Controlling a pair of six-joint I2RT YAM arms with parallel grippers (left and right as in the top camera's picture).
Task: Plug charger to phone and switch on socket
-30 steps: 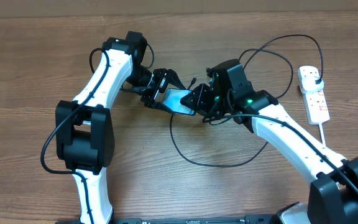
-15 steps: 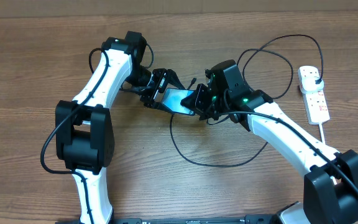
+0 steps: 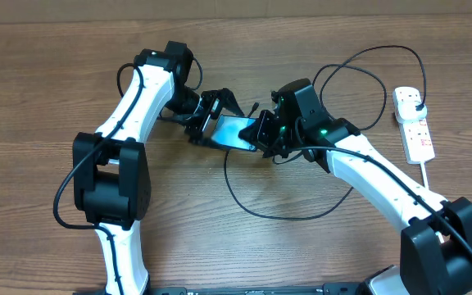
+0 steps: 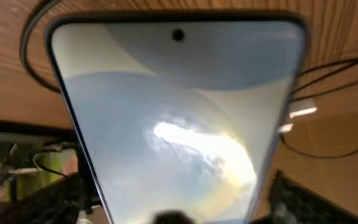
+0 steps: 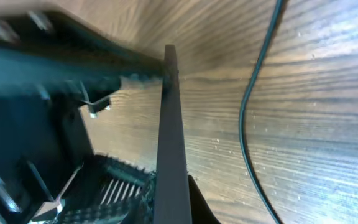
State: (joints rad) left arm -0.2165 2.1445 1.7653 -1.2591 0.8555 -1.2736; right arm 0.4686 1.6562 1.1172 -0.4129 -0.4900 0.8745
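The phone (image 3: 234, 131) is held off the table by my right gripper, its light blue screen facing up. My left gripper (image 3: 207, 121) is opening at its left end; in the left wrist view the screen (image 4: 179, 124) fills the frame above the jaws (image 4: 179, 214). My right gripper (image 3: 267, 133) is shut on the right end; in the right wrist view the phone's dark edge (image 5: 169, 137) runs between the fingers (image 5: 173, 202). The charger cable (image 3: 285, 215) loops over the table and also shows in the right wrist view (image 5: 250, 118). Its plug (image 3: 417, 102) sits in the socket strip (image 3: 414, 131). The connector tip is visible beside the phone.
The white cord (image 3: 427, 176) of the strip runs toward the front right, under my right arm. The black cable makes a second loop (image 3: 359, 70) at the back, between the right arm and the strip. The table is brown wood (image 3: 39, 98).
My right gripper has shifted slightly left onto the phone's right end. The left gripper and the phone have hardly moved.
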